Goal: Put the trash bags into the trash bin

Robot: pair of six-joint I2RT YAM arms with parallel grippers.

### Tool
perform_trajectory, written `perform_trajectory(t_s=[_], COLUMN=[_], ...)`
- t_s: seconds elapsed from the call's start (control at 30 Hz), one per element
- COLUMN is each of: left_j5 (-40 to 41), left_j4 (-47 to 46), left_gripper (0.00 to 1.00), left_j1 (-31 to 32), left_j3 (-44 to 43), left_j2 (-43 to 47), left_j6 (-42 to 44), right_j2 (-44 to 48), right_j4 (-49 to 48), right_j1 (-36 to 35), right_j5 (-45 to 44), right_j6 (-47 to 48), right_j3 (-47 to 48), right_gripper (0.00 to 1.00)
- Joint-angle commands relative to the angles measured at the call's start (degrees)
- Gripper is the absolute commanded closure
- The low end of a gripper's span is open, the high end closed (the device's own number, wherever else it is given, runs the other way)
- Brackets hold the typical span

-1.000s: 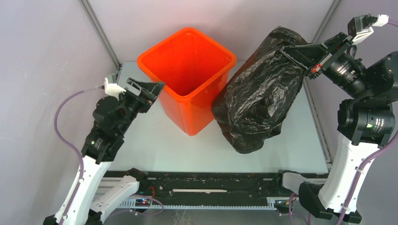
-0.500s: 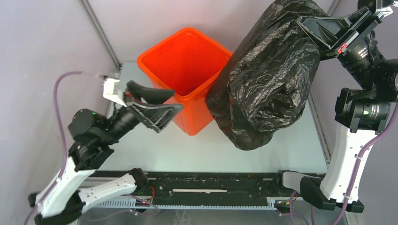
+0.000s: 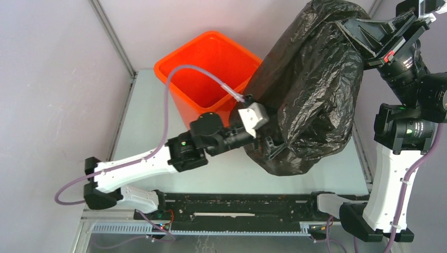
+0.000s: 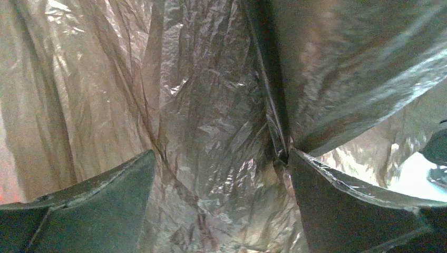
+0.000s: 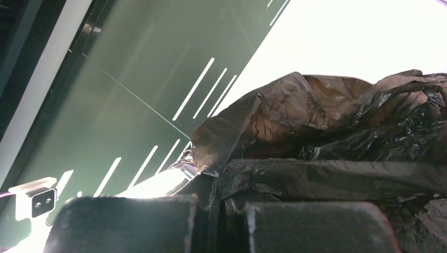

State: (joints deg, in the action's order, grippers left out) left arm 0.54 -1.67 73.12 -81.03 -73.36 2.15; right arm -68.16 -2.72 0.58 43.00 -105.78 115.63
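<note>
Nearest, the left arm reaches across the bench (image 3: 153, 126) to the right of the bin (image 3: 211, 63). Its left pincer (image 4: 221, 158) is spread as wide as it goes, holds nothing, and is pushed against the low part of the bag (image 3: 311, 95). The bag hangs just right of the bin, seemingly touching its right wall. Its long axis runs up from the bench to its top, above and right of the bin. There the right pincer (image 5: 221, 203) is clamped tight on a pinch of plastic.

The bin's mouth lies to the left of the bag, so I judge the hanging bag must go that way. The left pincer is nearer the loose lower end.

Only the left wrist view shows crinkled film between the spread fingers. The overhead view shows at least one of those fingers, and the bag outside the bin. Whether its bottom rests on the bench I cannot tell.
</note>
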Motion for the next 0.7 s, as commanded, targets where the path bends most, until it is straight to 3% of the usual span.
perform_trajectory(t_s=[0.0, 0.17, 0.23, 0.43, 0.53, 0.67], left_j5=[4.60, 15.19, 15.08, 20.47, 22.15, 21.70], left_j4=[-9.59, -11.60, -12.69, -16.17, -16.33, -12.66], left_gripper=[0.00, 0.00, 0.04, 0.62, 0.84, 0.93], left_j1=[0.90, 0.96, 0.90, 0.38, 0.10, -0.55], left_j3=[-6.14, -14.66, -17.52, -25.31, -30.79, -41.77], left_j2=[-3.82, -12.09, -13.82, -17.39, -18.56, -20.68], left_j6=[6.81, 7.28, 9.19, 15.27, 20.15, 27.28], right_j2=[-0.23, 0.32, 0.73, 1.17, 0.71, -0.28], right_j4=[0.13, 1.84, 2.41, -1.14, -5.74, -8.99], right_j1=[-1.80, -3.63, -4.20, -7.29, -9.41, -12.30], right_j5=[-2.20, -2.92, -2.93, -4.15, -4.44, -4.21], right_j6=[-0.89, 0.22, 0.66, 0.90, 1.24, 3.30], right_j3=[3.53, 4.48, 4.39, 4.10, 4.71, 6.29], right_gripper=[1.00, 1.00, 1.00, 1.00, 1.00, 1.00])
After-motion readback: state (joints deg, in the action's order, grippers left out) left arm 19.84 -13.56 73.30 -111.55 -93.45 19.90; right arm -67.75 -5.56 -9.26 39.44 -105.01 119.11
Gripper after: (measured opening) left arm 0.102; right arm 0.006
